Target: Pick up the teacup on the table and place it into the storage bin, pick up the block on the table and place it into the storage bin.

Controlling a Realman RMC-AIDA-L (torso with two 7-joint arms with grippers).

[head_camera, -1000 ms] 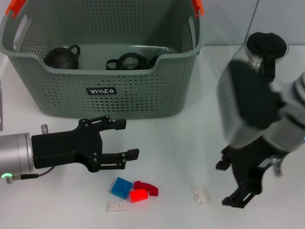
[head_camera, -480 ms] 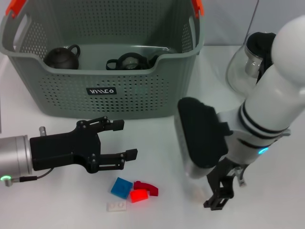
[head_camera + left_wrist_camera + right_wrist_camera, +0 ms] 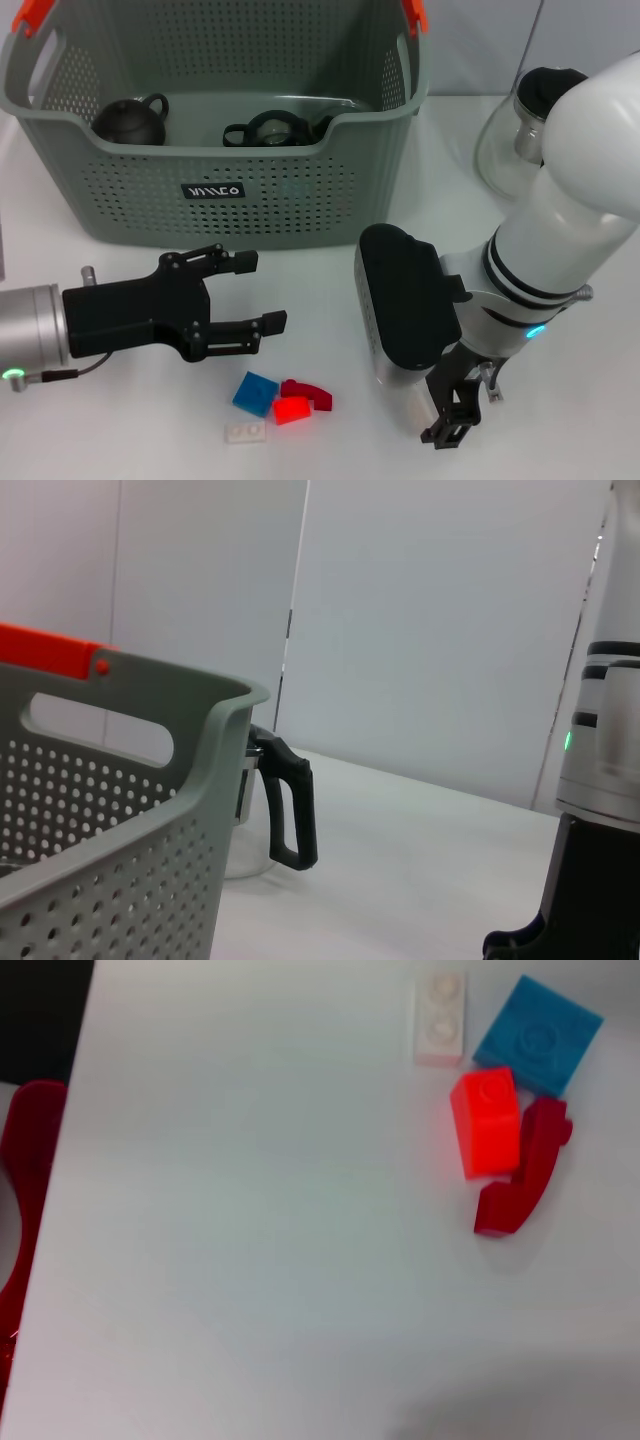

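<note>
The storage bin (image 3: 215, 190), a grey-green perforated basket with orange clips, stands at the back; its rim (image 3: 200, 780) also shows at the left of the left wrist view. Inside lie a black round pot (image 3: 130, 120) and a black cup-like piece (image 3: 268, 130). No teacup shows on the table. Near the front lie a blue block (image 3: 255, 392), a bright red block (image 3: 292, 409), a dark red curved block (image 3: 310, 393) and a white block (image 3: 244, 432); the right wrist view shows them too, blue (image 3: 538, 1035) and red (image 3: 487, 1125). My left gripper (image 3: 270, 292) hovers open behind them, well above the table. My right gripper (image 3: 452, 412) hangs low, right of the blocks.
A glass kettle with a black lid (image 3: 540, 110) stands at the back right, and its black handle (image 3: 285, 810) shows beside the bin. My bulky right forearm (image 3: 400, 305) leans over the table's front middle. A dark red curved shape (image 3: 25, 1190) sits at the right wrist view's edge.
My right arm has swung left and down toward the front middle, now covering the small clear block that showed there before. The left arm has barely moved.
</note>
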